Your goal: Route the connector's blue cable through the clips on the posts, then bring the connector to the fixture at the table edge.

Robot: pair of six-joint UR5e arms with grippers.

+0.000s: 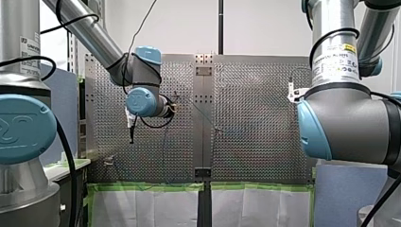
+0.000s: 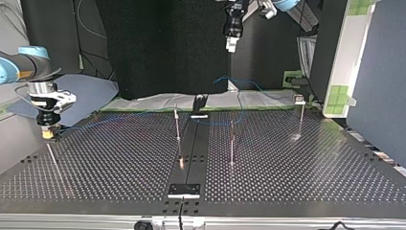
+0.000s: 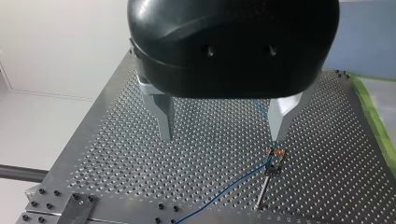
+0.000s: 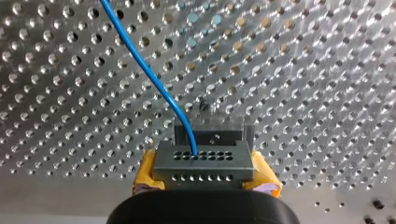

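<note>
Though half-hidden, connector (image 4: pixel 203 161) seemingly between right fingers (image 4: pixel 146 172).

White wall (image 1: pixel 265 28) runs behind the table's (image 1: pixel 255 156) far edge in front view, w/ a black vertical pole (image 1: pixel 220 26) against it. Blue partition (image 1: pixel 64 94) stands off the left edge, another blue panel (image 1: pixel 345 194) by the near right corner. White sheets (image 1: pixel 146 208) edged w/ green tape (image 1: pixel 142 187) hang along the near edge. In top view, black curtain (image 2: pixel 158 48) fills the bkgd; grey-blue panel (image 2: pixel 378 72) & white upright (image 2: pixel 352 52) w/ green squares stand off the right edge. Light is even.
</note>
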